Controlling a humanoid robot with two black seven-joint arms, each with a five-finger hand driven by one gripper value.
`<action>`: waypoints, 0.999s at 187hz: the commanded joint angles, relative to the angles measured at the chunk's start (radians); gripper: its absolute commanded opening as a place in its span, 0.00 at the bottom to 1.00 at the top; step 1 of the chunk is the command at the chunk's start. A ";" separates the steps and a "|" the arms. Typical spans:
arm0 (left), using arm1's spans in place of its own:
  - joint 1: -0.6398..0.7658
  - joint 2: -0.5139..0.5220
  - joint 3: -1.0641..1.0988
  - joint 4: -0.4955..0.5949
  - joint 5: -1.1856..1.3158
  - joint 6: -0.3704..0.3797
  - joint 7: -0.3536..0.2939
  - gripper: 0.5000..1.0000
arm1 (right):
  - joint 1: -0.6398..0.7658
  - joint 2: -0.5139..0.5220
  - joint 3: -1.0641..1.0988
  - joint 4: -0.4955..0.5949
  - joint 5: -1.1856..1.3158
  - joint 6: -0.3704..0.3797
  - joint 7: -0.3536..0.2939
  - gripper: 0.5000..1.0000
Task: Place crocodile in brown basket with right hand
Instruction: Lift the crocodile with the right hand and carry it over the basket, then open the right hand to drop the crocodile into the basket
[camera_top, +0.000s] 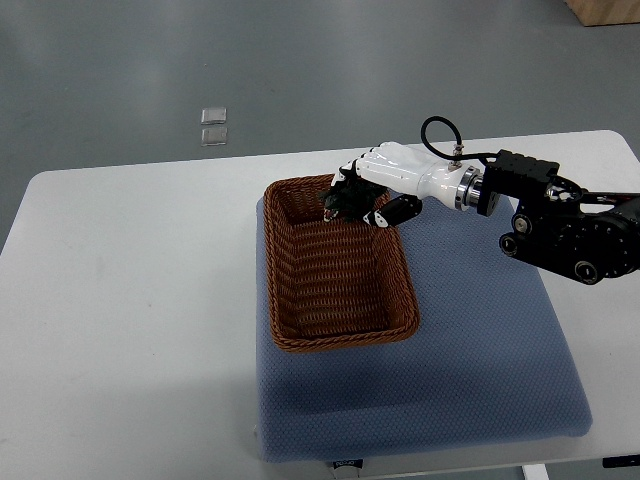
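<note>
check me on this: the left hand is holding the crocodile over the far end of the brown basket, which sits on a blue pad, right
Not quite. The top view shows the right hand, its arm coming in from the picture's right edge, gripping the crocodile. No left hand is in view. The rest holds: it is over the far end of the brown basket, which sits on the blue pad.

white table (120, 280) carries a blue mat (480, 350).

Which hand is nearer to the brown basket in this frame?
Right. The right hand is over the far right corner of the brown basket, gripping the crocodile. The left hand does not show anywhere in the picture.
</note>
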 joint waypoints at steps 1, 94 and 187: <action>0.000 0.000 0.000 0.000 0.000 0.000 0.000 1.00 | -0.021 0.011 -0.002 0.000 -0.002 0.002 0.003 0.00; 0.000 0.000 0.001 0.000 0.000 0.000 0.000 1.00 | -0.035 0.070 -0.013 0.015 -0.008 -0.006 0.026 0.17; 0.000 0.000 0.001 0.000 0.000 0.000 0.000 1.00 | -0.056 0.050 -0.008 -0.008 0.007 -0.064 0.019 0.85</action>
